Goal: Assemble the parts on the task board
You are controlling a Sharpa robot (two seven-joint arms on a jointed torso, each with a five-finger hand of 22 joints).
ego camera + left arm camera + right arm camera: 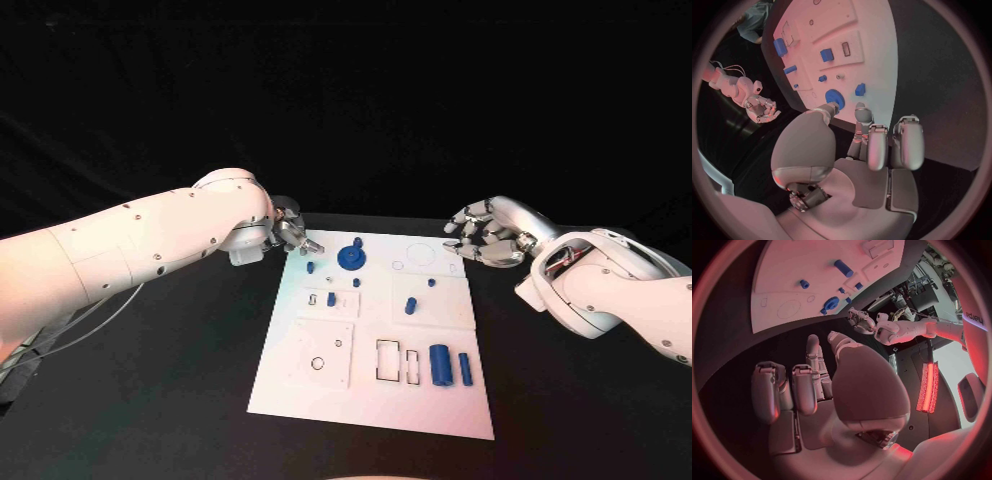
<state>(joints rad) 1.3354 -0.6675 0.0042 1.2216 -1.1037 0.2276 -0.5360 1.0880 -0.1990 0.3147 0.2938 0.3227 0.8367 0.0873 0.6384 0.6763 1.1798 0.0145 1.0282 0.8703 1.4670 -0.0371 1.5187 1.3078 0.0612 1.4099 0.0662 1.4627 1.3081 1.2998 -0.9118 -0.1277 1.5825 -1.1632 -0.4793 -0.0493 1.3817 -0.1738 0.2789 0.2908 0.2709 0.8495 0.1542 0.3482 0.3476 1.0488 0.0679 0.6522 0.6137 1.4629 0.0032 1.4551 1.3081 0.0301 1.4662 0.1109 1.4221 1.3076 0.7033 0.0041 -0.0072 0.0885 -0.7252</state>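
Left hand [289, 236] hovers at the far left corner of the white task board [289, 385], its fingers loosely apart and holding nothing (the left wrist view shows the fingertips [862, 114] over the board's edge). Right hand [483, 236] hangs by the far right corner, fingers spread, likewise holding nothing.

Between the two hands the far end of the board lies open. A blue gear [352, 257] lies near the far edge, closest to the left hand, with a small blue piece [313, 268] just beside it. Further toward the near end, two blue cylinders [440, 364] lie side by side next to a rectangular cutout [389, 361]. Wide dark table surrounds the board on every side.
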